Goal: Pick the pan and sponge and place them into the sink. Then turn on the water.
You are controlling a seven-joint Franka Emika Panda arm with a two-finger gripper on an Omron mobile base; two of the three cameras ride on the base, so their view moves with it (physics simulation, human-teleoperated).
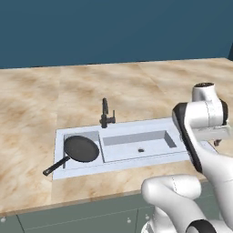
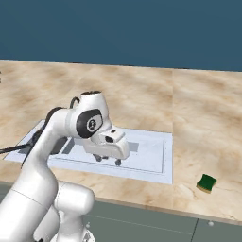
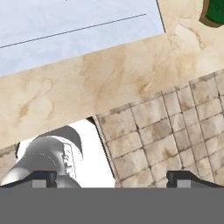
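One gripper hangs above the front part of the sink, fingers spread wide apart and holding nothing. In the hand view its two dark tips sit far from each other, over the robot's own base and the tiled floor.

One sponge lies on the marble counter, green side up, well to the right of the sink and near the front edge.

One sink holds two basins. One pan rests in the small left basin, its long handle running toward the front left, out over the rim.

One black faucet stands behind the divider, upright.
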